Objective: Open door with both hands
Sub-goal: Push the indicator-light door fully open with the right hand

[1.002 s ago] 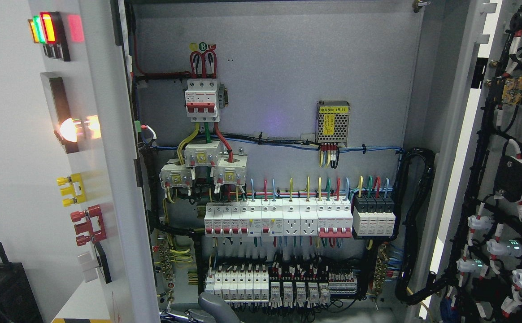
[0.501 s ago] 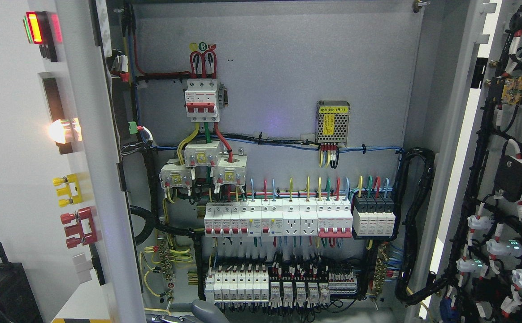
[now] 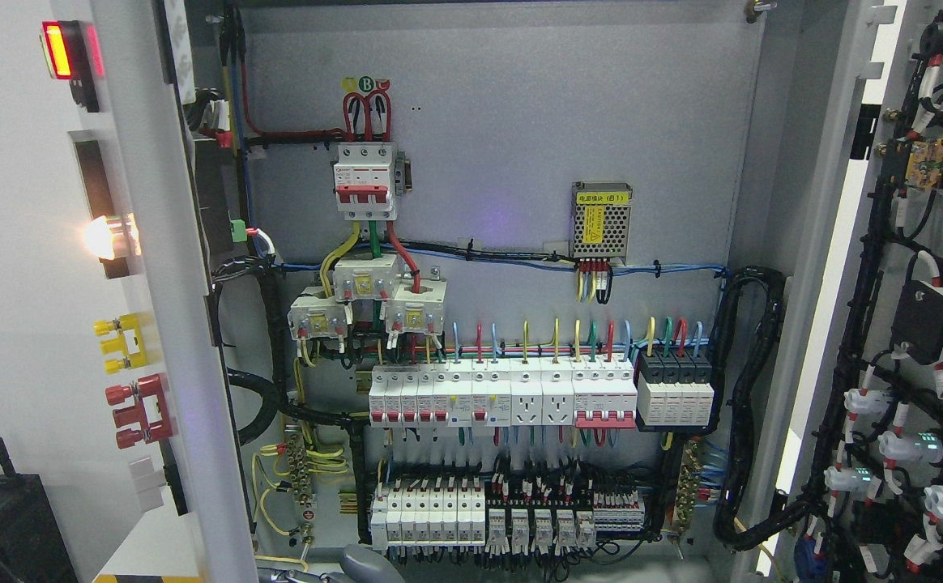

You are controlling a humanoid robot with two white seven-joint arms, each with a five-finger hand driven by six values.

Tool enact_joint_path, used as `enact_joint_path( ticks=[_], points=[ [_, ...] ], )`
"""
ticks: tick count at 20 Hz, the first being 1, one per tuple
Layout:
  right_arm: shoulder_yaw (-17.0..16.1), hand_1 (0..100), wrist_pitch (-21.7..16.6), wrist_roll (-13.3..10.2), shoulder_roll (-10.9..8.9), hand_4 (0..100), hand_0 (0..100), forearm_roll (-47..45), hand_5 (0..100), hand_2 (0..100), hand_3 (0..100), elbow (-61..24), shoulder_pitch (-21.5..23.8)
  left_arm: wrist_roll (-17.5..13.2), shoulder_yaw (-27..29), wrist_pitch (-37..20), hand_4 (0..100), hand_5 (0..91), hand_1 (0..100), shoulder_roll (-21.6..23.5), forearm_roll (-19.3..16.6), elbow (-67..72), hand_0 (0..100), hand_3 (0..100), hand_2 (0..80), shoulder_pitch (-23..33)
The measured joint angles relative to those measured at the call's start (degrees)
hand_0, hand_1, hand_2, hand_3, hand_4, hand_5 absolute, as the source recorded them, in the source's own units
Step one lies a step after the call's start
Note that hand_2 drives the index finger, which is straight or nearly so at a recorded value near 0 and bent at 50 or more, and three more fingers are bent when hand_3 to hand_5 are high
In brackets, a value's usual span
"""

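The electrical cabinet stands with both doors swung out. The left door [image 3: 165,340] shows nearly edge-on, its outer face carrying a red indicator light [image 3: 57,48], a lit white lamp [image 3: 104,236] and yellow and red terminals. The right door [image 3: 921,324] is wide open, its inner side covered in black wiring. A grey rounded part of my left arm [image 3: 366,564] pokes up at the bottom edge, just right of the left door's lower edge. The hand itself is cut off by the frame. My right arm does not show.
Inside, the grey back panel [image 3: 520,146] holds a main breaker [image 3: 366,180], a power supply [image 3: 601,220] and rows of breakers [image 3: 504,394]. A black box [image 3: 2,526] sits at the lower left, outside the cabinet.
The left door has swung further outward to the left, uncovering more wiring along the cabinet's left side. The grey arm part has slid left and lower.
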Motion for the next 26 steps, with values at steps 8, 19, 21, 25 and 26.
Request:
enact_joint_path(
  ticks=[8,19,21,25,26],
  points=[
    [0.48,0,-0.1,-0.22,0.64,0,0,0.77,0,0,0,-0.86,0.97,0.0,0.01,0.0,4,0.0,0,0.0,0.0,0.0,0,0,0.0,0.0],
    [1.3,0,-0.98,-1.08,0.98,0,0,2.39,0,0,0,-1.75,1.71,0.0,0.01,0.0,4,0.0,0,0.0,0.0,0.0,0,0,0.0,0.0],
    [1.54,0,-1.18,-1.36,1.02,0,0,2.67,0,0,0,-1.87,1.74,-0.01,0.01,0.0,4,0.0,0,0.0,0.0,0.0,0,0,0.0,0.0],
    [2.03,0,-1.3,-1.51,1.08,0,0,3.19,0,0,0,-2.1,1.83,-0.01,0.0,0.0,4,0.0,0,0.0,0.0,0.0,0,0,0.0,0.0],
    [2.16,0,-1.41,-1.51,1.08,0,0,3.28,0,0,0,-2.16,1.86,-0.01,0.0,0.0,4,0.0,0,0.0,0.0,0.0,0,0,0.0,0.0]
  ],
)
